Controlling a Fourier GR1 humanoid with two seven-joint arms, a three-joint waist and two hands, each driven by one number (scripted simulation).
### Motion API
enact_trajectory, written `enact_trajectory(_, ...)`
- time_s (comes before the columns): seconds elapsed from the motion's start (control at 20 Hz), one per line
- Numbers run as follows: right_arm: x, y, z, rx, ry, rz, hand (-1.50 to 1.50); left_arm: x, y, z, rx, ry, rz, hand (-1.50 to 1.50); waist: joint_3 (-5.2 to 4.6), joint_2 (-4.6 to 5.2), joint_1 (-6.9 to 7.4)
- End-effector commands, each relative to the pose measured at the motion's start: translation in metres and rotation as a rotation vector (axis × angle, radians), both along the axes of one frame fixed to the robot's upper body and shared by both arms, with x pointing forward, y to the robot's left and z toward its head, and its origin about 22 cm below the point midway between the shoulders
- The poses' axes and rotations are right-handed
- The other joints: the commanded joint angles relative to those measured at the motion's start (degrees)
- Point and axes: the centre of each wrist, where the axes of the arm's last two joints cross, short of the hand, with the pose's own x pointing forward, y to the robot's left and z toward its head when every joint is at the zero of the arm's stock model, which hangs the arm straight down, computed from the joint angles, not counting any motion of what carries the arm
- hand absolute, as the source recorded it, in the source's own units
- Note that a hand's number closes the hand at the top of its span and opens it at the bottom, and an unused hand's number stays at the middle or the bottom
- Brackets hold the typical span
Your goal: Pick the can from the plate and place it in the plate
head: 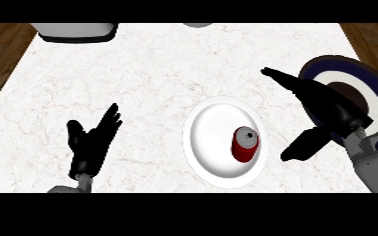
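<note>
A red can (246, 143) with a grey top stands on the right part of a white plate (210, 140) at the counter's front middle. A second plate (345, 75), dark blue with a white ring and a brown centre, lies at the right edge. My right hand (328, 105) is open just right of the white plate, fingers stretched toward the back left, thumb hanging down near the can without touching it. It covers part of the blue plate. My left hand (90, 142) rests open at the lower left, fingers up.
A grey and white appliance (77, 31) sits at the back left corner of the marble counter (148, 75). A small grey object (196, 24) peeks in at the back edge. Wooden floor shows beyond both side edges.
</note>
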Motion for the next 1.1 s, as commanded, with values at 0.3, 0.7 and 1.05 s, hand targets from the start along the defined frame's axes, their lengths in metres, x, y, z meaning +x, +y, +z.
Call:
enact_trajectory(0.3,-0.010,0.032,-0.034,-0.113,0.094,-0.026,-1.50,-0.015,0.011,-0.002,0.018,0.009,0.000,0.00,0.05,0.06,0.07)
enact_trajectory(0.7,-0.019,0.046,-0.039,-0.105,0.156,0.013,-1.50,0.001,0.016,0.009,-0.006,0.012,-0.024,0.00,0.05,0.07,-0.06)
enact_trajectory(1.05,-0.043,0.082,-0.060,-0.196,0.097,-0.029,-1.50,-0.008,0.003,0.011,0.013,0.000,0.012,0.00,0.05,0.00,-0.06)
